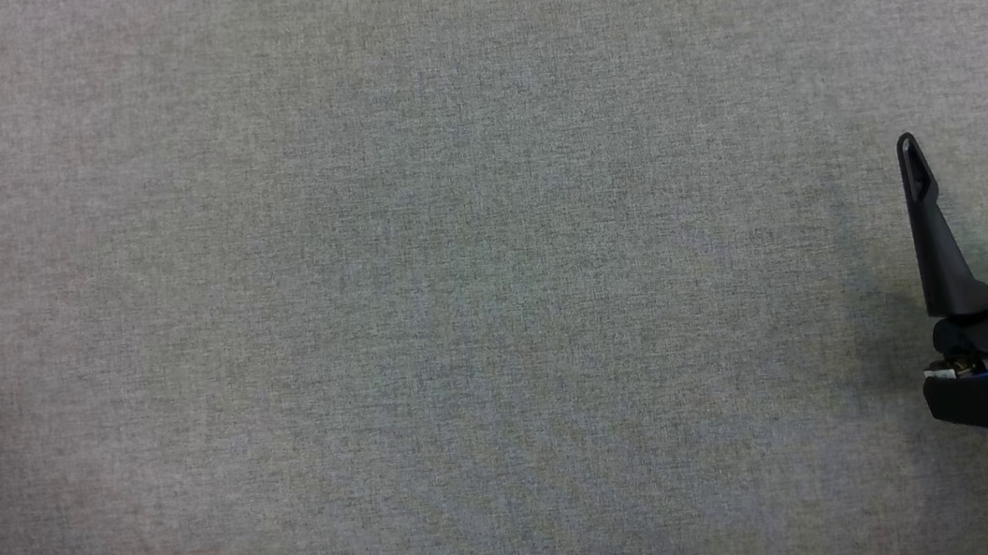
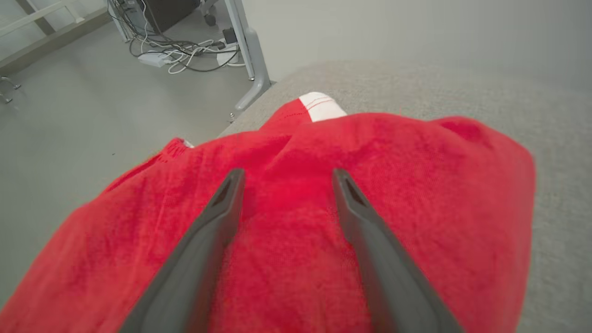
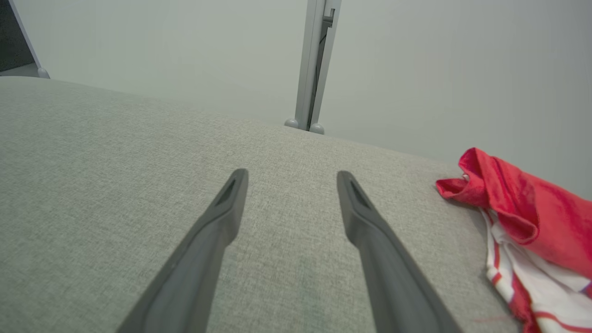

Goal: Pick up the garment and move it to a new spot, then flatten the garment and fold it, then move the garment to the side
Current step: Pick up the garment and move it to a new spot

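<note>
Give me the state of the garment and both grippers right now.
red garment, bunched up, unfolded, lying on the table, not gripped.
left gripper, open, fingers over the garment.
right gripper, open, empty, over the table.

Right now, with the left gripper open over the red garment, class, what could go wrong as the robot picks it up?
1. The garment lies bunched at the edge of the table, floor just beyond; a weak pinch could drag it off.
2. The left gripper points at a smooth bulge, so its fingers may slip or catch several layers.
3. The right gripper is open far across the table, too distant to help steady the cloth.
</note>
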Available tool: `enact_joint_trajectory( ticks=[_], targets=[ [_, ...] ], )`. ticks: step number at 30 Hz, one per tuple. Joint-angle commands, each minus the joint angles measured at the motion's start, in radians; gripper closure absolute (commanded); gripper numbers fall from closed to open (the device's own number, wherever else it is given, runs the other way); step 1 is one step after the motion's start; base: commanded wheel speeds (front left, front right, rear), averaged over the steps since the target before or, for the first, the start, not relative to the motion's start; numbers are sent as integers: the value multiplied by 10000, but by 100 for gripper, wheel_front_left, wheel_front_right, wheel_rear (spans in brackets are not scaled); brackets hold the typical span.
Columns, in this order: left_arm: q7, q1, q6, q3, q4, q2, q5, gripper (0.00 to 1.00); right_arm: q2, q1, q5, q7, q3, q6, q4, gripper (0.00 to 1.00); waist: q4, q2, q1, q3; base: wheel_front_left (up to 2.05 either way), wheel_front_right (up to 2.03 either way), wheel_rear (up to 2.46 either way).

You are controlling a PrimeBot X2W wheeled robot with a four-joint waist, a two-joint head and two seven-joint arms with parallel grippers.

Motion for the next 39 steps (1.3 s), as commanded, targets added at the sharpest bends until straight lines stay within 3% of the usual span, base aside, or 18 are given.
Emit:
enact_joint_trajectory(
  ticks=[1, 6, 12, 13, 14, 15, 29, 34, 39],
  targets=[
    [243, -311, -82, -117, 585, 142, 10, 0, -73, 35, -35, 61, -63, 1, -136, 0, 23, -2, -2, 69, 0, 0, 0],
    [1424, -582, -247, -130, 1931, 130, -242, 0, -75, 15, -84, 138, -63, 1, -261, 0, 43, -2, -2, 113, 0, 0, 0],
    [2050, -649, -424, -240, 2288, 72, -321, 0, -98, -35, -82, 224, -20, 1, -342, 0, 58, -2, -2, 87, 0, 0, 0],
    [2090, -661, -443, -242, 2319, 41, -376, 30, -97, -35, -84, 239, -23, 1, -347, 0, 63, -2, -2, 70, 0, 0, 0],
    [2104, -671, -476, -268, 2341, 28, -374, 74, -97, -27, -87, 240, -13, 1, -347, 0, 67, -2, -2, 51, 0, 0, 0],
    [2108, -670, -505, -292, 2353, 30, -386, 100, -97, -18, -86, 221, 5, 1, -330, 0, 64, -2, -2, 19, 0, 0, 0],
    [208, -1490, -748, -1029, 1809, -93, -315, 100, 159, 155, 102, -72, 168, 1, 298, 0, 51, -2, -2, -1042, 0, 0, 0],
    [-401, -1992, -800, -1679, 1177, -291, -163, 100, 373, 212, 208, -260, 294, 1, 719, 0, -44, -2, -2, -1624, 0, 0, 0],
    [-669, -2422, -769, -2968, -154, -720, -443, 100, 626, 293, 381, -538, 389, 1, 1244, 0, -358, -2, -2, -2324, 0, 0, 0]
  ],
)
